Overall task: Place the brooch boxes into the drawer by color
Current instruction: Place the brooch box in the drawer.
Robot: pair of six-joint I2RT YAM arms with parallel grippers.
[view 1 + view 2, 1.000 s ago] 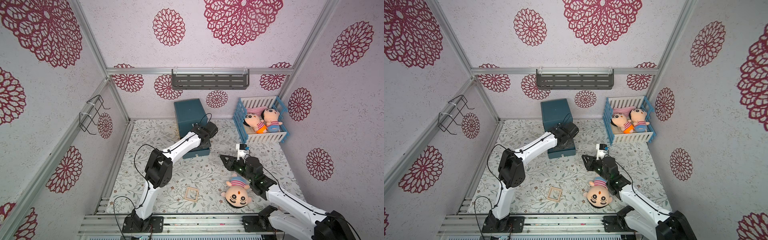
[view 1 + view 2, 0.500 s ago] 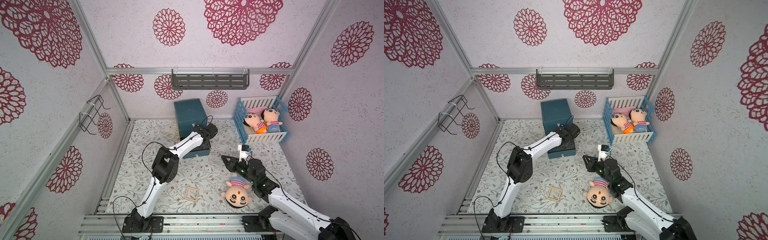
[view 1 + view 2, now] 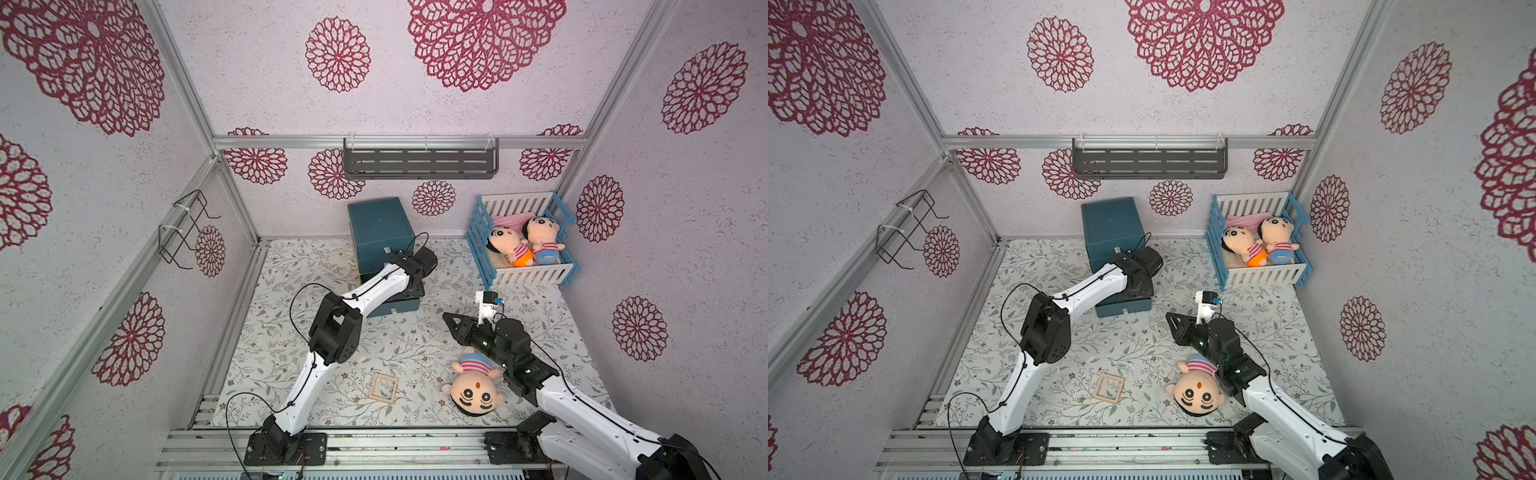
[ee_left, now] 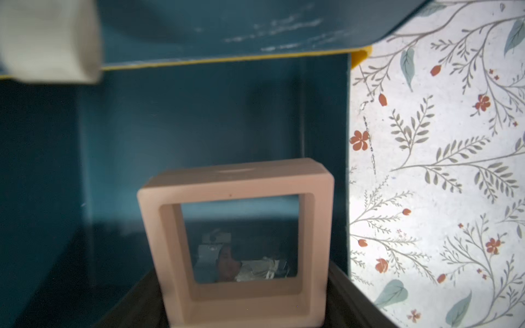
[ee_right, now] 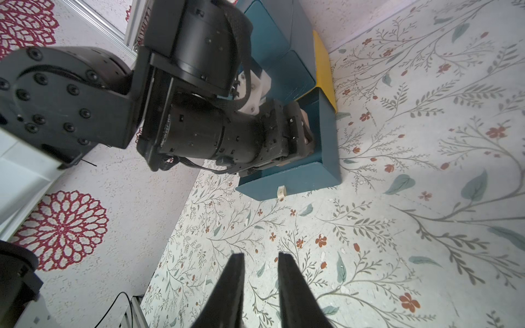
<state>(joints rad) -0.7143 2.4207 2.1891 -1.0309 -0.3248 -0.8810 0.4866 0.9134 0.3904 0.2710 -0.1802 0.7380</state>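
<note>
Left gripper (image 5: 301, 133) is down inside the pulled-out bottom drawer (image 5: 329, 136) of the teal drawer cabinet (image 3: 378, 226). It looks clamped on a light wood-coloured square brooch box with a clear window (image 4: 235, 181). The box sits just beside one drawer side wall; can't tell if it touches the drawer floor.

Right gripper (image 5: 260, 255) hovers in front of the cabinet, fingers slightly parted, nothing between them. Second wood-coloured brooch box (image 3: 384, 388) lies flat on the floral mat (image 3: 291, 332), well out in front of the cabinet.

For the drop:
- lower until the frame meets the drawer floor
- stay off the wall
- leave room beside it for the matching one
- release wide
- exit straight up, clear of the cabinet front
</note>
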